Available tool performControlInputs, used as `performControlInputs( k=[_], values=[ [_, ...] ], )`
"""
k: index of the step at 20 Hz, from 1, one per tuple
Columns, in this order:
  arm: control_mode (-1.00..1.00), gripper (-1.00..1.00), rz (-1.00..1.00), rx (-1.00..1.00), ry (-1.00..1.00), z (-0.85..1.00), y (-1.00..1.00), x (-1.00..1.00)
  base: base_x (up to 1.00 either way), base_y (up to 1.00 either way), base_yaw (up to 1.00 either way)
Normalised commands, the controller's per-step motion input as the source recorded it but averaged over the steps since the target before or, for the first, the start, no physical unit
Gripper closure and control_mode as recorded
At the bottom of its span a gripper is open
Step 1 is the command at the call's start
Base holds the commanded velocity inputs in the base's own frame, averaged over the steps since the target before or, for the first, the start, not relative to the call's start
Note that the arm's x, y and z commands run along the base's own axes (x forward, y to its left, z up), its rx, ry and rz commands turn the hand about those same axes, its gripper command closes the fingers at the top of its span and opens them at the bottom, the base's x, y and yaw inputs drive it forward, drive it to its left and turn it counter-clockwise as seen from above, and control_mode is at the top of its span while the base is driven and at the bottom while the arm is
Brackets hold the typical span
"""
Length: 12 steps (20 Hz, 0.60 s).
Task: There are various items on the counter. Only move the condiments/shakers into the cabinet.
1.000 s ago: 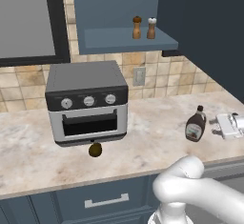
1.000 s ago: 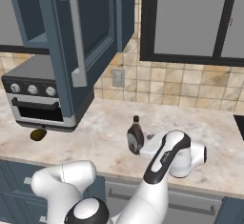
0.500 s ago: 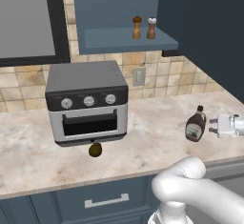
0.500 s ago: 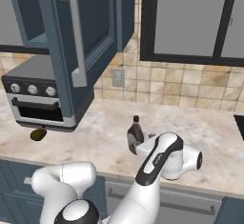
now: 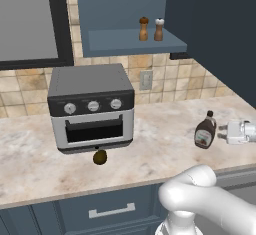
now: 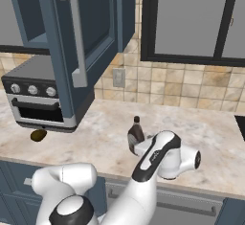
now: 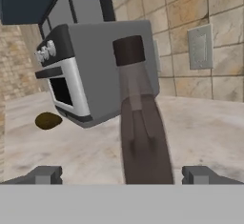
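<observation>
On the cabinet [image 5: 107, 41] shelf above the oven [image 5: 91, 106] both shakers [image 5: 151, 29] already stand; the syrup bottle [image 5: 205, 130] remains on the counter [image 5: 160, 144] right of the oven, just in front of the spread jaws of the ungrasping gripper [image 5: 222, 132].

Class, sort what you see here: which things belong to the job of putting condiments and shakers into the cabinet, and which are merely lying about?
Job:
- two wooden shakers, on the cabinet shelf
- syrup bottle, on the counter, just ahead of the open gripper fingers

Lying about:
- round fruit
- toaster oven
- wall socket
</observation>
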Motion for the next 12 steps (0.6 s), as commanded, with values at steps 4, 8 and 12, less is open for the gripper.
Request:
performControlInputs(
  k=[4, 8, 12],
  values=[
    [-1.0, -1.0, 0.0, 0.01, 0.12, 0.01, 0.0, 0.15, 0.0, 0.0, 0.0],
    [-1.0, -1.0, 0.0, 0.0, 0.09, 0.0, 0.0, 0.16, 0.0, 0.0, 0.0],
    [-1.0, -1.0, 0.0, 0.0, 0.04, 0.0, 0.0, 0.16, 0.0, 0.0, 0.0]
  ],
)
